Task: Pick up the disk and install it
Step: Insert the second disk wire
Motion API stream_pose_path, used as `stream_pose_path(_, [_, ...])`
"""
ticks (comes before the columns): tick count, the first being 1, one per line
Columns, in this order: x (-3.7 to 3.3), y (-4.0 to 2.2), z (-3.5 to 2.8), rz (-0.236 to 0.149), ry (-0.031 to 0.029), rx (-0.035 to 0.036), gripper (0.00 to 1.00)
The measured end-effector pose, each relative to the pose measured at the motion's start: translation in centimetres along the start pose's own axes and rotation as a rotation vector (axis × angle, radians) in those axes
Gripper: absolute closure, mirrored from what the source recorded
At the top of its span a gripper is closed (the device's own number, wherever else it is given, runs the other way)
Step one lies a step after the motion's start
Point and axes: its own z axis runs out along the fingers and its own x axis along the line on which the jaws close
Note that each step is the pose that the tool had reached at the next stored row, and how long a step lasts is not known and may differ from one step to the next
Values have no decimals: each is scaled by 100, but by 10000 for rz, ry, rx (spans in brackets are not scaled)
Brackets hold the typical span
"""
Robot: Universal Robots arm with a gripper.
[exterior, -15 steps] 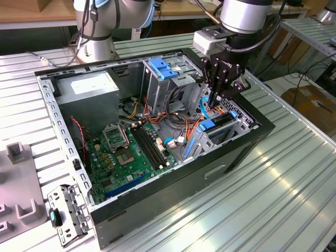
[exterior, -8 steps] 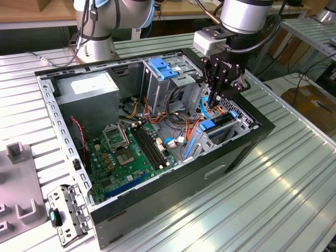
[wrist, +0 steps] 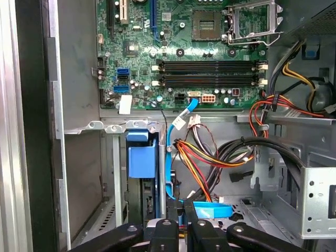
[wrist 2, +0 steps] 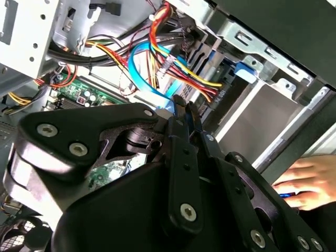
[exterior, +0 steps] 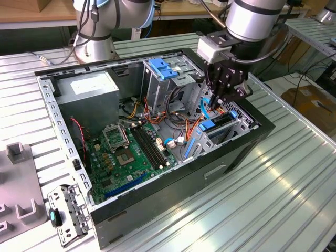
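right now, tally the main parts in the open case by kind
motherboard: 1
power supply: 1
tall cage: 1
disk: 1
total: 4

Setting: a robotics lab or electronics assembly workshop. Evidence: an opened desktop computer case (exterior: pixel 157 157), side panel off, lay on a ribbed aluminium-profile workbench (exterior: pixel 273 194), its green motherboard (exterior: pixel 128 152), power supply (exterior: pixel 86 92) and bundled cables (wrist: pixel 210 157) exposed. A silver robot arm (exterior: pixel 252 18) stood over the case, and a second arm's base (exterior: pixel 97 31) was mounted at the bench's far edge. Grey fixtures (exterior: pixel 18 178) sat at the exterior view's left. Cardboard boxes (exterior: pixel 312 102) rested on the floor beyond. A person's hand (wrist 2: pixel 307 181) showed outside the case.
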Motion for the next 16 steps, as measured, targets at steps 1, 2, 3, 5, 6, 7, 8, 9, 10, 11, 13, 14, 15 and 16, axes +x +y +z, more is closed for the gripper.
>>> stream_pose_path(1, [25,7,2,3,-40,34,84])
stream_pose_path(2, [43,13,5,6,-72,62,84])
stream_pose_path(3, [59,20,8,9,-99,87,84])
stream_pose_path(5, [99,32,13,13,-144,141,84])
stream_pose_path(6, [122,37,16,16,-172,174,84])
stream_pose_path(7, [140,40,18,18,-194,199,84])
stream_pose_path(8, [180,49,24,23,-247,252,84])
stream_pose_path(9, [213,55,27,28,-292,297,84])
stream_pose_path(10, [231,58,28,29,-317,316,84])
stream_pose_path(11, [242,60,30,31,-334,325,84])
stream_pose_path(13, [271,62,33,19,-357,350,84])
stream_pose_path(14, [275,61,34,-80,-366,366,84])
stream_pose_path(15, [282,61,35,-207,-379,385,84])
stream_pose_path(16, [289,61,35,-294,-387,397,84])
